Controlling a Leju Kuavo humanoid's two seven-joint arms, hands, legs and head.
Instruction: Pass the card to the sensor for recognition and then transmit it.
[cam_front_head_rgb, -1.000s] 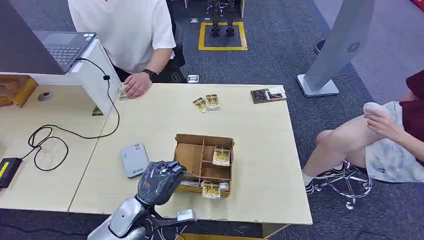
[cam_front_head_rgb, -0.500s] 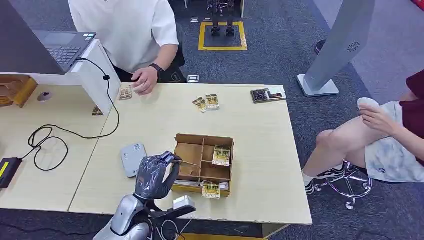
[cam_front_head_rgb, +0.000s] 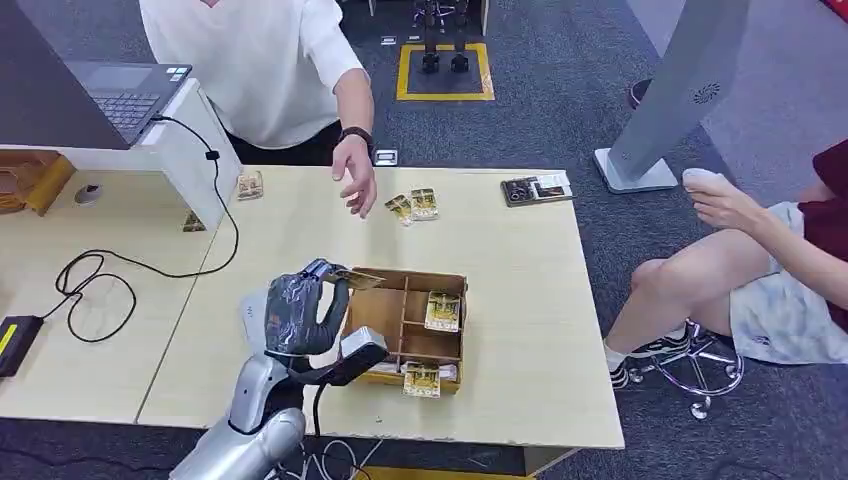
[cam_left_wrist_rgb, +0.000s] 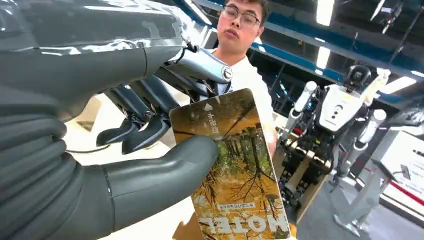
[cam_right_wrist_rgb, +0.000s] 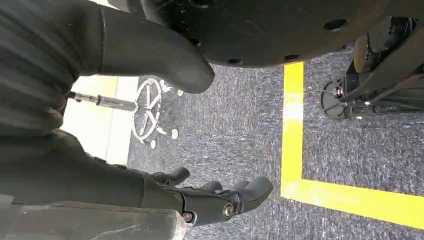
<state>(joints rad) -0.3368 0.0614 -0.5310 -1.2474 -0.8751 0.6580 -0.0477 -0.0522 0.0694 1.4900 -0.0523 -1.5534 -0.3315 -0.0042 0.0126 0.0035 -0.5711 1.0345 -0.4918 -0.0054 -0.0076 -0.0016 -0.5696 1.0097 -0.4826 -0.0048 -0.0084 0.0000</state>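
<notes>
My left hand (cam_front_head_rgb: 300, 312) is raised over the table's near side, just left of the wooden box (cam_front_head_rgb: 452, 282). It pinches a yellow-brown hotel card (cam_front_head_rgb: 359, 278) between thumb and fingers, the card sticking out toward the box. The left wrist view shows the same card (cam_left_wrist_rgb: 235, 170) close up, printed with trees, under the thick thumb (cam_left_wrist_rgb: 150, 180). The grey card reader (cam_front_head_rgb: 251, 308) lies flat on the table, mostly hidden behind that hand. My right hand (cam_right_wrist_rgb: 215, 197) hangs over the carpet, fingers apart and holding nothing.
More cards sit in the box's compartments (cam_front_head_rgb: 443, 310) and at its front (cam_front_head_rgb: 422, 380). Two cards (cam_front_head_rgb: 414, 206) lie further back, with a person's hand (cam_front_head_rgb: 356, 186) reaching near them. A laptop stand (cam_front_head_rgb: 190, 150) and a cable (cam_front_head_rgb: 100, 275) are at the left. A seated person (cam_front_head_rgb: 770, 260) is at the right.
My left hand has lifted the card it already held higher and toward the box's back left corner. The person's hand has swung from the card by the laptop stand toward the middle cards.
</notes>
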